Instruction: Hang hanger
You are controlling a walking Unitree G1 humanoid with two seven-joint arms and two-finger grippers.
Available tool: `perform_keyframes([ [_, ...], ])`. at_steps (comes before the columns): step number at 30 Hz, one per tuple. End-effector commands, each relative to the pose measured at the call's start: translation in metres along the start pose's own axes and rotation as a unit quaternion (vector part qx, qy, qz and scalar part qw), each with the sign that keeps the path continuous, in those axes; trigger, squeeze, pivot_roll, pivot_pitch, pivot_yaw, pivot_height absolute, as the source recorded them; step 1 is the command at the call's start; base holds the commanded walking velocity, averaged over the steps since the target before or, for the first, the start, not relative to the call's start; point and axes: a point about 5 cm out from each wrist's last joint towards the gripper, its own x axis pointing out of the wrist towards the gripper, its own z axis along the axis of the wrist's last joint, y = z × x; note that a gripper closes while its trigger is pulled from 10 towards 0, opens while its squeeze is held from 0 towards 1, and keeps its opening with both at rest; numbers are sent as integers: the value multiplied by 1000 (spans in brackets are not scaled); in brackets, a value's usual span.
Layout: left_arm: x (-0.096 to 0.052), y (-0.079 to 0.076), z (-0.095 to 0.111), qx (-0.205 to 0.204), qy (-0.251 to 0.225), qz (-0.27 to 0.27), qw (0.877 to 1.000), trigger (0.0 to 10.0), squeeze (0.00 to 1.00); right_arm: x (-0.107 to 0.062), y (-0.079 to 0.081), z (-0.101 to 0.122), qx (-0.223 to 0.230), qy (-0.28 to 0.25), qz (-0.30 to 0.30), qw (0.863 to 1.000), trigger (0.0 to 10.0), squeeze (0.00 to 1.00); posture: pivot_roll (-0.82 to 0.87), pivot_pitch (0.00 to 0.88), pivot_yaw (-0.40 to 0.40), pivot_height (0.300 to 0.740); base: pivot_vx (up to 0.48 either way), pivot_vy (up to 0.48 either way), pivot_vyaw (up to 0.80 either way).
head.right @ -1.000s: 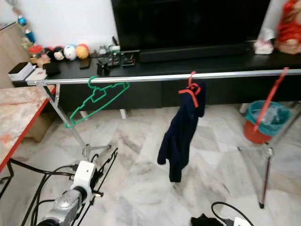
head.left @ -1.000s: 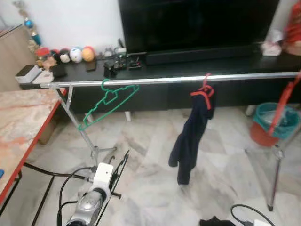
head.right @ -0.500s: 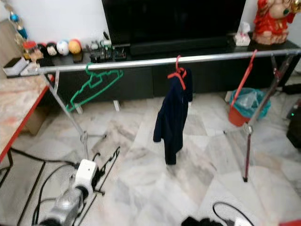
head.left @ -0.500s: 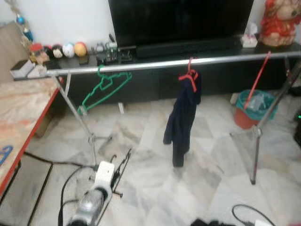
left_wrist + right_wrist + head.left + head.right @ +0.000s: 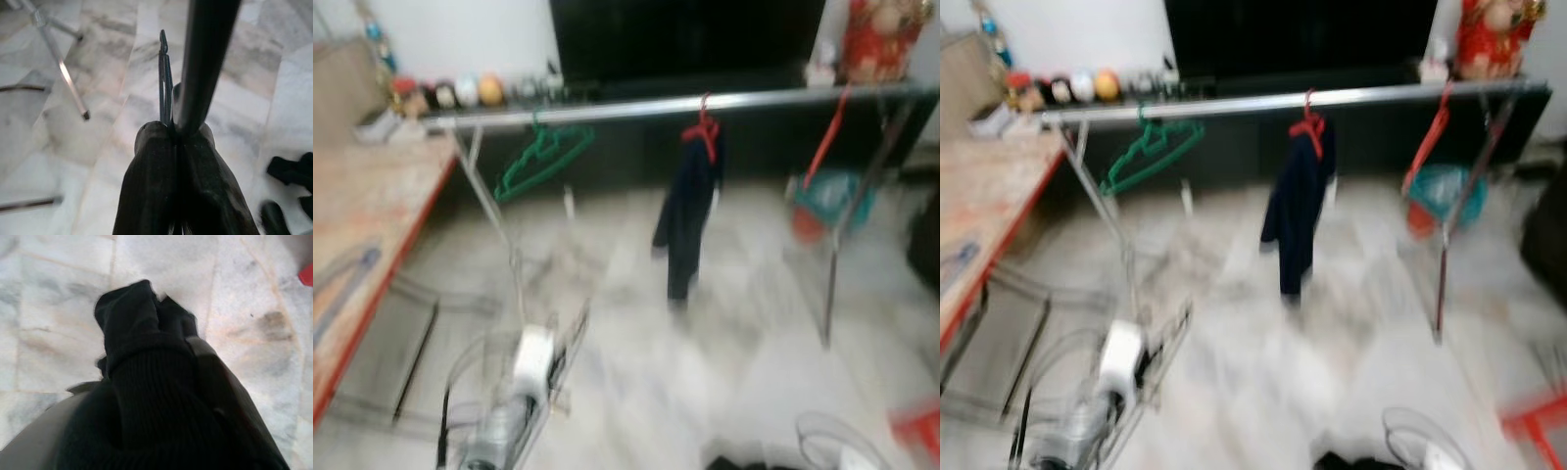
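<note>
A blurred head view takes in a marble floor (image 5: 724, 382) with a long metal rail (image 5: 636, 106) running across the room in front of a dark TV unit (image 5: 1371, 137). A wooden table (image 5: 362, 235) with a red edge stands at the robot's left. From the middle of the rail a dark garment (image 5: 687, 220) hangs on a red hanger (image 5: 703, 127), its hook over the bar. Further left on the same rail a green hanger (image 5: 543, 162) hangs empty and tilted, near the rail's slanted leg (image 5: 494, 220). Toward the right end a teal-lined bucket (image 5: 827, 201) sits on the floor behind a red hanger (image 5: 827, 137) that hangs from the rail. Low in the head view the left arm (image 5: 509, 431) reaches forward over the floor, and the left gripper (image 5: 171, 134) has its fingers pressed together on a thin dark hanger (image 5: 164, 78), seen edge-on in the wrist view. The right gripper (image 5: 161, 362) is wrapped in black cloth (image 5: 142, 382) above the floor, and whether its fingers are parted or together cannot be told.
</note>
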Motion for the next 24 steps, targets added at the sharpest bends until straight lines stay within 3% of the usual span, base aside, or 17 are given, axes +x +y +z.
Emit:
perform_keyframes([
  [1, 0, 0, 1, 0, -1, 0, 1000, 10000, 0, 0, -1, 3, 8, -10, -1, 1000, 10000, 0, -93, 0, 57, 740, -337, 0, 0],
  [7, 2, -3, 3, 2, -1, -5, 1000, 10000, 0, 0, -1, 4, 13, -23, 1, 1000, 10000, 0, -91, 0, 55, 740, -217, 0, 0],
  [9, 3, -4, 4, -1, -2, -7, 1000, 10000, 0, 4, 31, 28, 9, -75, 24, 997, 10000, 0, -91, 0, 55, 740, 0, 0, 0],
  [10, 4, -5, 6, -4, -6, -10, 1000, 10000, 0, 4, 59, 50, 6, -121, 47, 992, 10000, 0, -90, 0, 55, 740, 0, 0, 0],
  [12, 5, -6, 9, -5, -11, -16, 1000, 10000, 0, 3, 71, 62, 5, -142, 62, 988, 10000, 0, -88, 0, 54, 740, 0, 0, 0],
  [17, 8, -7, 16, -5, -15, -29, 999, 10000, 0, 4, 75, 80, 2, -163, 75, 984, 10000, 0, -81, 0, 49, 740, 0, 0, 0],
  [24, 14, -15, 30, 11, -26, -92, 995, 10000, 0, 1, 84, 121, 3, -207, 81, 975, 10000, 0, -79, 0, 47, 740, 0, 0, 0],
])
